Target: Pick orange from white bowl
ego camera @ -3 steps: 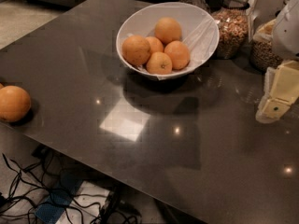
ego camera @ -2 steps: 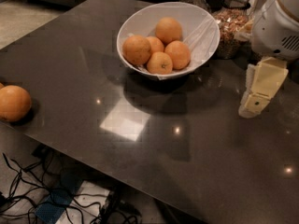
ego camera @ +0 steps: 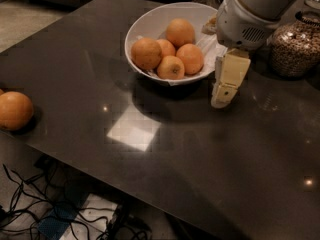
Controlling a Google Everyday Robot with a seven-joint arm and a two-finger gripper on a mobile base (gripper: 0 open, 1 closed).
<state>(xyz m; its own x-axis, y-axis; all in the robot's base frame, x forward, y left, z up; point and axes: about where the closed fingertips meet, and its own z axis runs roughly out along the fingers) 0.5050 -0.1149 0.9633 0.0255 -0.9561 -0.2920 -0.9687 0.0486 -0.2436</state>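
Camera view, upper middle of the frame: orange (ego camera: 146, 53), dull-skinned and dimpled, lying at the left inside the white bowl (ego camera: 156, 18), close to the bowl's left wall and slightly larger than its neighbours. Open to view from above, untouched by the gripper. Pressed against its right side, a half-hidden orange (ego camera: 165, 46). Behind that, toward the top of the frame, a back orange (ego camera: 180, 31). Lower in the bowl, a front orange (ego camera: 170, 67) with its stem dimple facing the camera, and beside it a right-hand orange (ego camera: 190, 58). Under and around the fruit, a crinkled white lining (ego camera: 208, 45), showing most at the bowl's right side and along its near rim.

Just right of the bowl, outside its rim: gripper (ego camera: 223, 96), cream-coloured, pointing down and a little leftward, hanging well above the table (ego camera: 200, 159), its tip above the level of the bowl's rim. Open or closed: fully open. Above it, the white wrist housing (ego camera: 245, 19), overlapping the bowl's right edge in the frame.

Further right, at the upper right edge, a glass jar (ego camera: 295, 49) filled with nuts. Far left, at the table's edge and well apart from the bowl, a loose orange (ego camera: 15, 110). Between that and the bowl, a pale patch of reflected light (ego camera: 134, 129) on the dark glossy tabletop. Lower left, beneath the table, a tangle of cables (ego camera: 30, 214) on the floor.
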